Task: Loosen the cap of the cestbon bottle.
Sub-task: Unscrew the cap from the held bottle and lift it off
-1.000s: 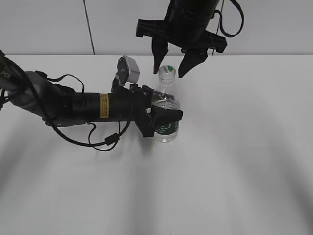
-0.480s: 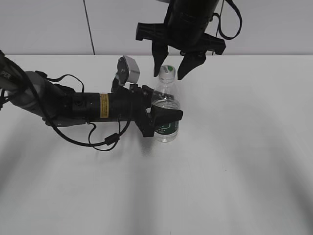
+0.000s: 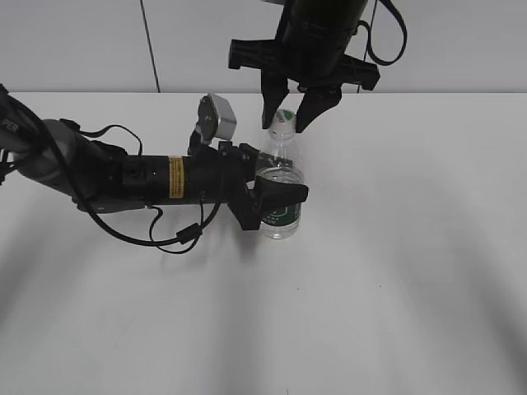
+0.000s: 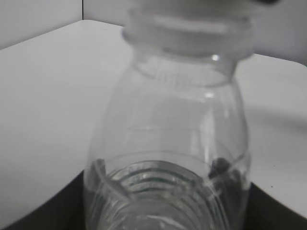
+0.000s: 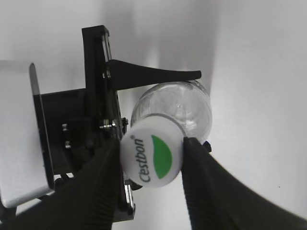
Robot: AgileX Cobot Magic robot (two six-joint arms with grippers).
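Observation:
The cestbon bottle (image 3: pixel 281 185) stands upright on the white table (image 3: pixel 395 271), clear with a dark green label low down. My left gripper (image 3: pixel 276 197) reaches in from the left and is shut on its body; the bottle fills the left wrist view (image 4: pixel 168 143). The white cap (image 3: pixel 282 118) with a green leaf mark shows from above in the right wrist view (image 5: pixel 151 160). My right gripper (image 3: pixel 286 111) comes down from above with both fingers touching the cap's sides (image 5: pixel 151 158), shut on it.
The left arm (image 3: pixel 123 177) lies across the table's left half with a loose black cable (image 3: pixel 177 239) beside it. A grey wall (image 3: pixel 82 41) runs behind the table's far edge.
My right gripper has lowered slightly and its fingers have closed in from either side until they touch the cap. The left gripper and the bottle have not moved.

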